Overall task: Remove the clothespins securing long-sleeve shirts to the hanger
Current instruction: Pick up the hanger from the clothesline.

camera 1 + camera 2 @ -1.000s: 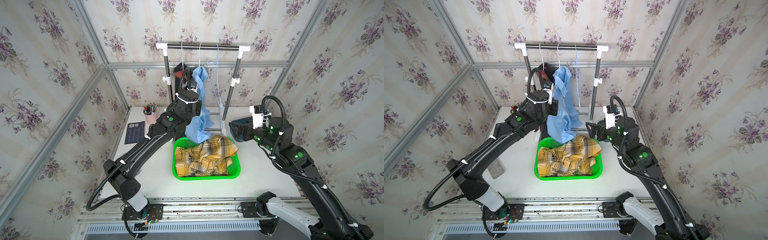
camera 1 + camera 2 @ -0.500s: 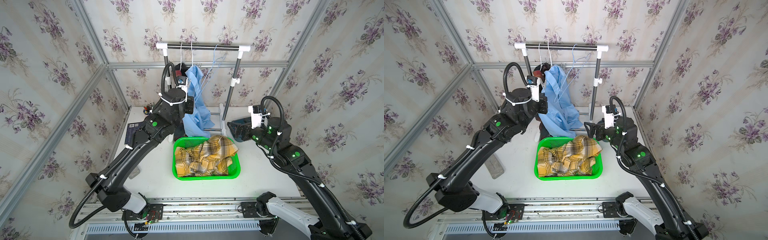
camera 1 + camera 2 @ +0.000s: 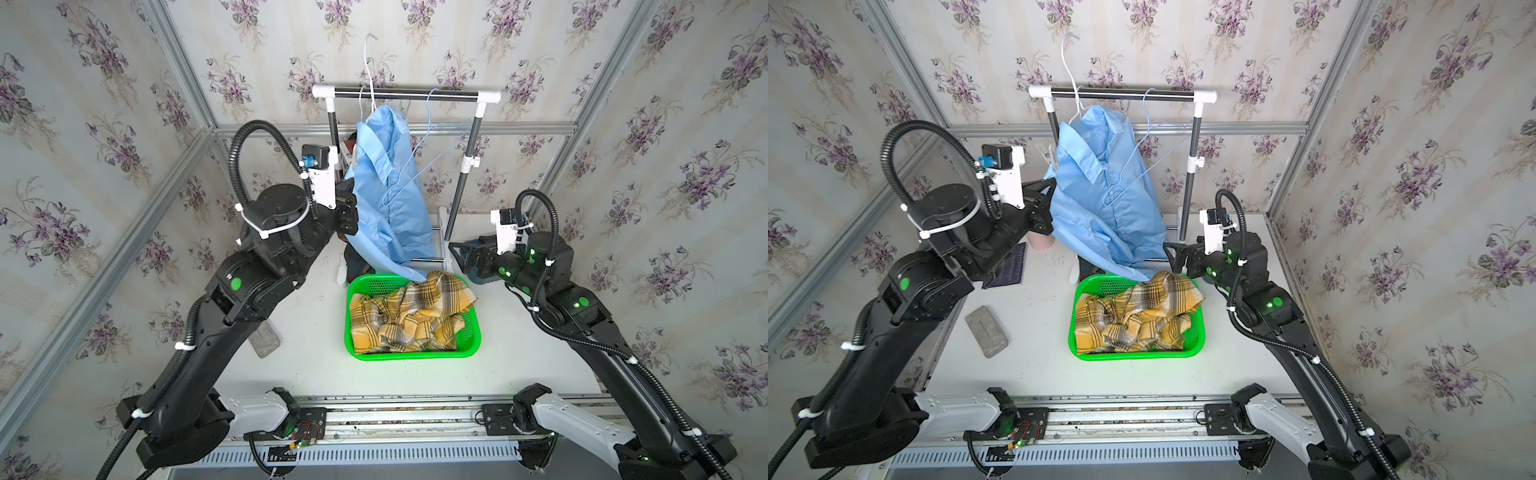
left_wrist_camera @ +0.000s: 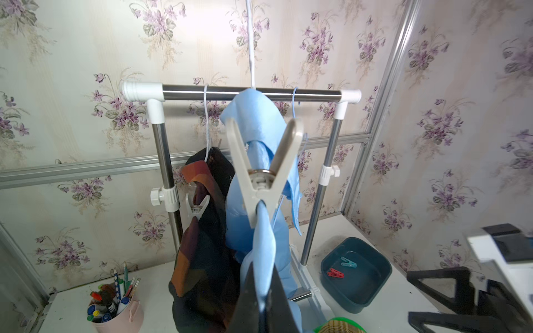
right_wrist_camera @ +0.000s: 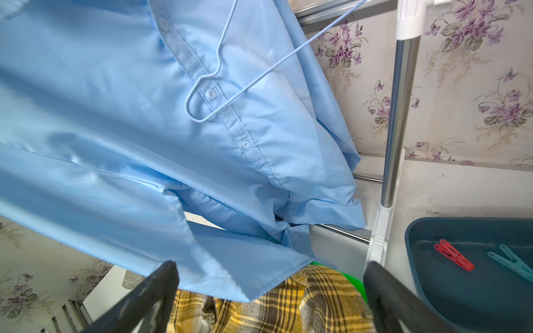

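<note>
The left gripper is clenching a fold of the light blue shirt, directly below the white-grey clothespin pinching the same fabric. The right gripper is standing released, holding nothing, at the right beside the dark bin. The red clothespin and teal clothespin are lying in that bin. The yellow plaid shirt is lying in the green basket. The dark plaid shirt is hanging at the rail's left end, carrying a pale clothespin.

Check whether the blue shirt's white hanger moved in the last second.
Yes. The white hanger has risen; its hook now stands above the rail instead of on it.
</note>
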Available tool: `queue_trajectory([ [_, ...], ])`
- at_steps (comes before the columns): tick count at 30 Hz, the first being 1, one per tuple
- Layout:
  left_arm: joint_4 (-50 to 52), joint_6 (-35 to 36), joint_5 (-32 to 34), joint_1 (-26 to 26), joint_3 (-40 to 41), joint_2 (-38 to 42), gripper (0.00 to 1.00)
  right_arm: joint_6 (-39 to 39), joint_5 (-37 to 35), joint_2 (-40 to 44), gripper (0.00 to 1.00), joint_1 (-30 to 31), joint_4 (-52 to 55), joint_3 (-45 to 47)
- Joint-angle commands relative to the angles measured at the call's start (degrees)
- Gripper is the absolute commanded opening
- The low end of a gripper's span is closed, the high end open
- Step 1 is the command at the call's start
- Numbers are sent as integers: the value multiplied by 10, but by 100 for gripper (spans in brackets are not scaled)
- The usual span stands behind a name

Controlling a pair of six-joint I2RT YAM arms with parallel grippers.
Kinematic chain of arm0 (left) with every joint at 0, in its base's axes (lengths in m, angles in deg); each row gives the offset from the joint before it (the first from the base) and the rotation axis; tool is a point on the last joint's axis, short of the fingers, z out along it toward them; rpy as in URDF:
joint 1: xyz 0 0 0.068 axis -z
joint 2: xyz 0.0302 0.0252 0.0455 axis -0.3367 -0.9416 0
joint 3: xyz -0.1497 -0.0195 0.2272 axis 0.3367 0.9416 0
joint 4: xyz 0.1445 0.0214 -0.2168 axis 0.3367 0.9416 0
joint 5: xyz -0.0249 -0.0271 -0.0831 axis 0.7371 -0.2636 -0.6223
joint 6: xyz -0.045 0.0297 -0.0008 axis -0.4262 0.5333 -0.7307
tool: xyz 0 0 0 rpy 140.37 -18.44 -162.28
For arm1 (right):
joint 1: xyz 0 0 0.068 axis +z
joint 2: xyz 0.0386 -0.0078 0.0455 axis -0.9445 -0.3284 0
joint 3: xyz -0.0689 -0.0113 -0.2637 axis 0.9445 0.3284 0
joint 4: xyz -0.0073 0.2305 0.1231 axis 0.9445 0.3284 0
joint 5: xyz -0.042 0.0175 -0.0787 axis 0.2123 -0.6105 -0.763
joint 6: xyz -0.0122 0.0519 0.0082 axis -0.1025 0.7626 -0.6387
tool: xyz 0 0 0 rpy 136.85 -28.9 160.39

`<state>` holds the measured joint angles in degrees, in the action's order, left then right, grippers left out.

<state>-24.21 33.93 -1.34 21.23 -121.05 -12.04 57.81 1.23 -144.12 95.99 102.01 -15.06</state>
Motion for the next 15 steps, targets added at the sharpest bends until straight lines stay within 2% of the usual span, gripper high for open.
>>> queue_trajectory([
  [1,-1,6,-43,1,-21,18,0,18,17,-5,100,1,-32,10],
  [4,16,-14,-70,2,-44,25,0,28,33,-4,100,0,-48,24],
  [8,41,-40,-104,22,-82,20,0,49,93,-5,100,8,-85,48],
  [11,59,-45,-116,42,-123,17,0,51,82,-3,100,41,-99,65],
  [15,72,-51,-125,73,-167,7,0,69,90,2,100,46,-117,86],
])
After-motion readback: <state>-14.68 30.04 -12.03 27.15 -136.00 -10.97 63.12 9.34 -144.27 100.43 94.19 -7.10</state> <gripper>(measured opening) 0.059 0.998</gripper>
